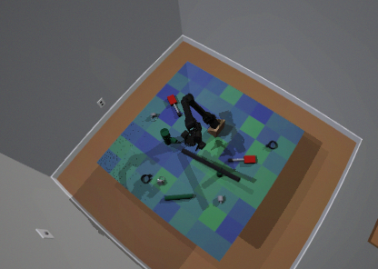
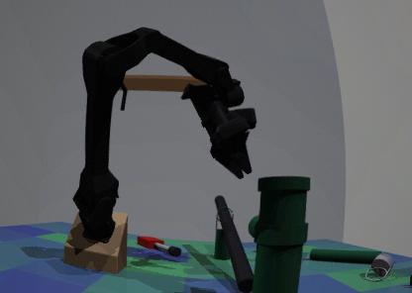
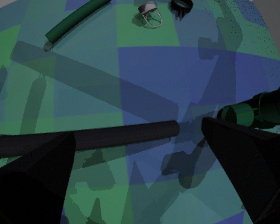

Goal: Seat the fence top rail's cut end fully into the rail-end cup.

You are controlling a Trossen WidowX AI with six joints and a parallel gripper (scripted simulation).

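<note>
The gripper point(image 2: 238, 168) is seen at the centre of the exterior view, raised above the mat, its fingers spread wide with nothing between them. The rail point(image 2: 234, 242) lies below it, apart from the fingers, slanting across the lower centre beside the post point(image 2: 282, 232); in the wrist view the rail point(image 3: 118, 135) crosses the middle left, between the two dark fingers but well beneath them. No writing or labels can be read. In the top view two red-handled tools point(image 1: 173, 101) point(image 1: 245, 159), two black rings point(image 1: 145, 178) point(image 1: 272, 144), and one loose green tube point(image 1: 179, 196) are counted on the mat point(image 1: 213, 222).
</note>
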